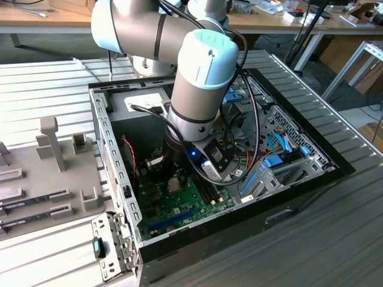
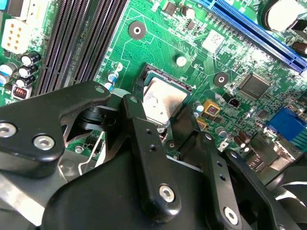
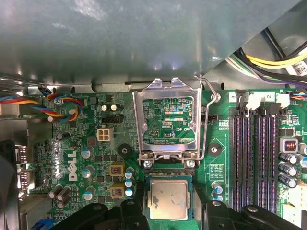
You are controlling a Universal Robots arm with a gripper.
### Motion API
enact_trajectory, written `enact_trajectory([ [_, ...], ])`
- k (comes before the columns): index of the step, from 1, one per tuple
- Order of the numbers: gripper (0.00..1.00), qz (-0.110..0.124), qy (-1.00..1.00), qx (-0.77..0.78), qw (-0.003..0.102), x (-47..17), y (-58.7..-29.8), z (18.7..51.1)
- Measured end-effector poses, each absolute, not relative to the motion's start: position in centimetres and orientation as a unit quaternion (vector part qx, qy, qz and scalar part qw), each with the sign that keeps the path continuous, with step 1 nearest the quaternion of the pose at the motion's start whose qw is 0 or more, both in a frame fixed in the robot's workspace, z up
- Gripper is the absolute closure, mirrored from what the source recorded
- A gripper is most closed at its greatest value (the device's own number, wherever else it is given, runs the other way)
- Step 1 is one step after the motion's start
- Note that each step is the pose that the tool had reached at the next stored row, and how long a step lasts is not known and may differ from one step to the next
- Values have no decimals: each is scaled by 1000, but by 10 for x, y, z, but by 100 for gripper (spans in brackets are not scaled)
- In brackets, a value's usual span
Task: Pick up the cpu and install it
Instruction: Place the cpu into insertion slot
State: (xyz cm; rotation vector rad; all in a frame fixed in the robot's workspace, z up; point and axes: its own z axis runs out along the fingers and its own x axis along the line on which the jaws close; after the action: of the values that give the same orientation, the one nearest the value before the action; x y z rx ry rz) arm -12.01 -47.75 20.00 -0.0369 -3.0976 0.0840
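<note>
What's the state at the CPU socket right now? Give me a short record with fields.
cpu: lying flat in its socket on the motherboard, metal top up
load plate: swung open, not over the cpu
lever: raised alongside the load plate
end effector: low over the cpu, inside the computer case
memory slots: four, beside the socket

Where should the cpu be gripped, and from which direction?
Pinch the cpu by two opposite thin edges, coming straight down from above. It lies flat with its silvery top up, so only the rim offers a hold. Take the edges running toward the opened metal frame, not the one facing it.
</note>
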Motion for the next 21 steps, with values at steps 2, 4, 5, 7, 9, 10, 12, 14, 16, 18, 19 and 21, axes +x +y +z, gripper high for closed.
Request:
enact_trajectory([
  [2,45,27,-999,-12,21,-120,-478,200],
  [4,45,27,-999,-12,21,-120,-478,200],
  [5,45,27,-999,-12,21,-120,-478,200],
  [7,45,27,-999,-12,21,-120,-478,200],
  [9,45,27,-999,-12,21,-120,-478,201],
  [10,45,27,-999,-12,21,-120,-478,204],
  [12,45,26,-999,-12,21,-120,-478,204],
  [14,53,24,-999,-12,21,-120,-478,204],
  [16,60,24,-999,-12,21,-120,-480,205],
  [18,60,24,-999,-11,21,-120,-483,205],
  [19,60,24,-999,-11,21,-120,-483,205],
  [21,60,24,-999,-11,21,-120,-484,204],
])
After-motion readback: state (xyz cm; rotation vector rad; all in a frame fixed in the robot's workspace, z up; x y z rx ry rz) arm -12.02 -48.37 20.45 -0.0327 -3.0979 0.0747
